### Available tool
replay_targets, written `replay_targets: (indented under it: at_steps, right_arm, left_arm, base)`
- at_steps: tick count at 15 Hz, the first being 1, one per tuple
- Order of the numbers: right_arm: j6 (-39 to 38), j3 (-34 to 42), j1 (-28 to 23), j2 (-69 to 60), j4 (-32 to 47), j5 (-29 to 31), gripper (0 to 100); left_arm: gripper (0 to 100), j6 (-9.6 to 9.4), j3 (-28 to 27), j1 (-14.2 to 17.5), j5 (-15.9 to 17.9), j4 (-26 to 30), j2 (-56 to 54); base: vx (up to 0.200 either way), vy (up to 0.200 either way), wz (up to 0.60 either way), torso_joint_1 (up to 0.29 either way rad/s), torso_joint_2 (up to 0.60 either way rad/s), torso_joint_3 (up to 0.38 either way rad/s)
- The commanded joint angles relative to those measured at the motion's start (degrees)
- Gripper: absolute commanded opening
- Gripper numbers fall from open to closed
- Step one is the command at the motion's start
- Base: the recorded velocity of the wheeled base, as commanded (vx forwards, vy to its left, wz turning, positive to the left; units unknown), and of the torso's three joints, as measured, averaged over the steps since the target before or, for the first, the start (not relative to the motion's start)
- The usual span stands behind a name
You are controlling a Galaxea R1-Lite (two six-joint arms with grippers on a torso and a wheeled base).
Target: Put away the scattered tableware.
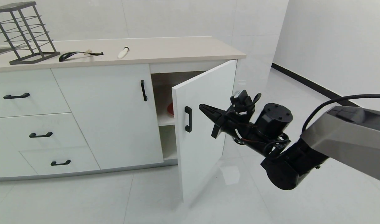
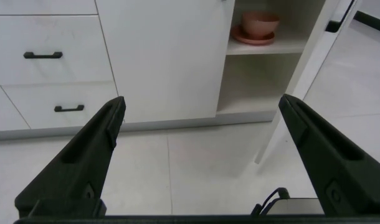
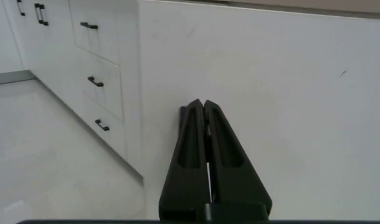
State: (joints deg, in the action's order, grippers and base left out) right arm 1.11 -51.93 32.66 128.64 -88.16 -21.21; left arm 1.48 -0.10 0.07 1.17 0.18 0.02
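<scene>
On the countertop [image 1: 177,46] lie a black ladle [image 1: 74,55] and a small white utensil [image 1: 123,52]. The cabinet door [image 1: 205,102] stands half open. Inside, on the upper shelf, a pink bowl [image 2: 260,22] sits on a red plate [image 2: 252,38]; the plate's edge [image 1: 170,109] peeks past the door. My right gripper [image 1: 204,108] is shut and empty, its tip just right of the door's black handle [image 1: 188,119], close to the door's face [image 3: 289,93]. My left gripper [image 2: 202,102] hangs open and empty above the floor, facing the cabinet.
A black wire rack [image 1: 23,31] stands at the counter's left end. Drawers with black handles [image 1: 16,96] fill the cabinet's left side. A closed door with a handle [image 1: 143,90] is beside the open compartment. White tiled floor [image 1: 84,199] spreads in front.
</scene>
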Motion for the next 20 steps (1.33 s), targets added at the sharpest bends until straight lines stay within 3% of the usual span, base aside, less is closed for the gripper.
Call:
replay_targets:
  at_steps: [1,5,9,12,15,18,20]
  right_arm:
    - [0.1,14.7,-0.1,-16.2,-0.3,0.0,0]
    - [0.4,37.3,-2.7,-42.2,-0.2,0.2,0]
    - [0.6,50.4,-18.2,-73.3,5.7,-0.1,0]
    - [1.0,51.8,-26.8,-97.3,24.7,-0.1,0]
    - [1.4,47.9,-28.1,-123.7,56.1,0.3,0]
    - [0.6,46.4,-29.5,-122.1,55.3,3.9,0]
    - [0.7,47.0,-33.3,-122.3,60.5,4.1,0]
  left_arm:
    - [100,0.11,0.0,0.0,0.0,0.0,0.0]
    - [100,0.11,0.0,0.0,0.0,0.0,0.0]
    - [100,0.11,0.0,0.0,0.1,0.0,0.0]
    - [100,0.11,0.0,0.0,0.1,0.0,0.0]
    - [100,0.02,0.0,0.0,0.1,0.0,0.0]
    - [100,0.02,0.0,0.0,0.1,0.0,0.0]
    - [100,0.02,0.0,-0.1,0.1,0.0,0.0]
  base:
    - [0.0,0.0,0.0,0.0,0.0,0.0]
    - [0.0,0.0,0.0,0.0,0.0,0.0]
    - [0.0,0.0,0.0,0.0,0.0,0.0]
    - [0.0,0.0,0.0,0.0,0.0,0.0]
    - [0.0,0.0,0.0,0.0,0.0,0.0]
    - [0.0,0.0,0.0,0.0,0.0,0.0]
    - [0.0,0.0,0.0,0.0,0.0,0.0]
